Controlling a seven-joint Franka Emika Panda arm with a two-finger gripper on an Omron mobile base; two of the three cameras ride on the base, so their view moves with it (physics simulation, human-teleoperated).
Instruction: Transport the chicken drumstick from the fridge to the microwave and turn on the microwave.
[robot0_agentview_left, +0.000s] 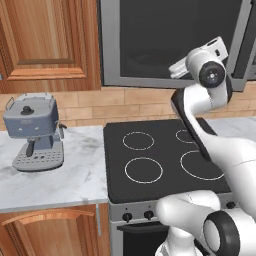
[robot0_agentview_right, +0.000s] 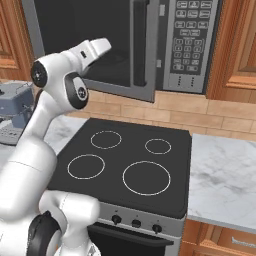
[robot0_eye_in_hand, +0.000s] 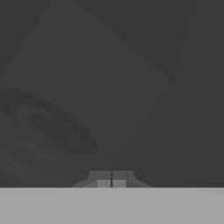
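End effector, clenched on nothing, faces the microwave's dark glass door.

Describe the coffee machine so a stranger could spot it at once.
Left of the black stove runs a marble counter. On it, near the wall, stands the coffee machine: a blue-grey boxy unit with a grated drip tray, the sole appliance on that counter.

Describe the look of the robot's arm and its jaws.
The arm is glossy white, built of rounded, tube-like links, with dark grey-black round caps and bands at the joints. The gripper ends in two small, blocky light grey tips. No cables are visible.
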